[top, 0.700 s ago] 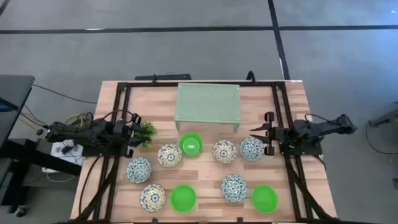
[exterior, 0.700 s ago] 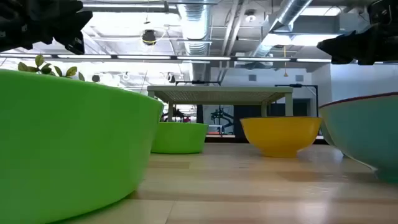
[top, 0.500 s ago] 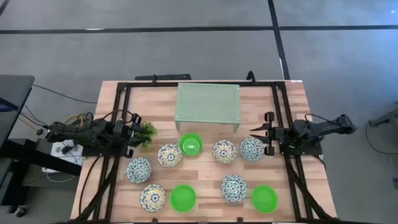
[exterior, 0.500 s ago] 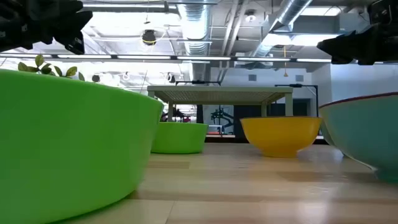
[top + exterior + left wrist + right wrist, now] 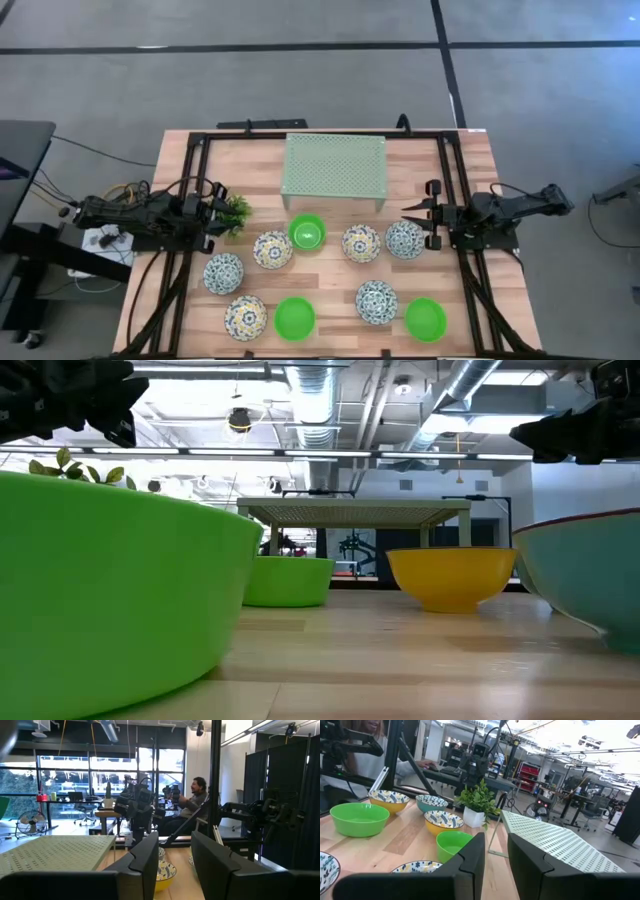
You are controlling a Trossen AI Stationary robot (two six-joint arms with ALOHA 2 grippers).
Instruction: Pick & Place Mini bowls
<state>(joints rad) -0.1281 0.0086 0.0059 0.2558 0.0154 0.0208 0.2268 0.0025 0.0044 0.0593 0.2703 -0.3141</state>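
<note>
Three plain bright green round mini bowls (image 5: pixel 307 232), unpatterned. Six white round mini bowls (image 5: pixel 361 243) with blue or yellow floral print, some yellow outside, one teal. Pale green perforated rack (image 5: pixel 334 169), dotted with holes. Leafy green plant (image 5: pixel 236 213) in white pot, beside dark left gripper (image 5: pixel 222 214). Light striped wood tabletop (image 5: pixel 250 170), black frame.

Mini bowls (image 5: pixel 307 233) lie before the rack (image 5: pixel 334 168), plant (image 5: pixel 237 210) left.

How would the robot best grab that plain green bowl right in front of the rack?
Probably by the rim of the green bowl, coming straight down: it sits upright and open, so one finger can go inside the thin wall and one outside. Its side away from the rack looks least crowded.
</note>
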